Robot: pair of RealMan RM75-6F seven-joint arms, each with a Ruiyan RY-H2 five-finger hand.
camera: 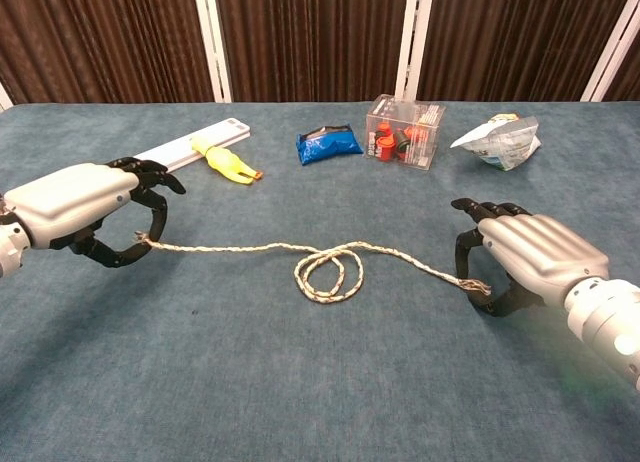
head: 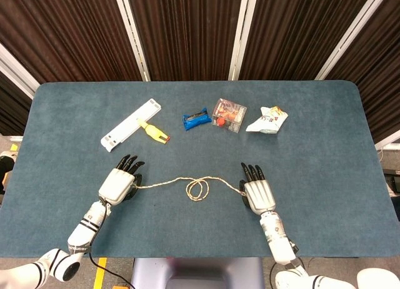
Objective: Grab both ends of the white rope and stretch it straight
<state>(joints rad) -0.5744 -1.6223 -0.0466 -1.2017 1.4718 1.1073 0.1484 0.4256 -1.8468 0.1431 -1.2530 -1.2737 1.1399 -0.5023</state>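
Observation:
The white rope [camera: 250,248] lies on the blue table with a double loop [camera: 329,272] in its middle [head: 197,189]. My left hand [camera: 80,205] [head: 117,185] pinches the rope's left end between the thumb and a curled finger. My right hand [camera: 527,255] [head: 257,194] is cupped over the frayed right end [camera: 476,285]. Its fingers curl down around that end and the thumb sits just behind it. Whether the right hand grips the end does not show. The rope is slack on both sides of the loop.
Along the far side lie a white flat bar [head: 130,124], a yellow toy [head: 154,132], a blue packet [head: 195,120], a clear box of small parts [head: 228,115] and a crumpled white bag [head: 267,119]. The table's near edge [head: 200,256] runs behind both wrists.

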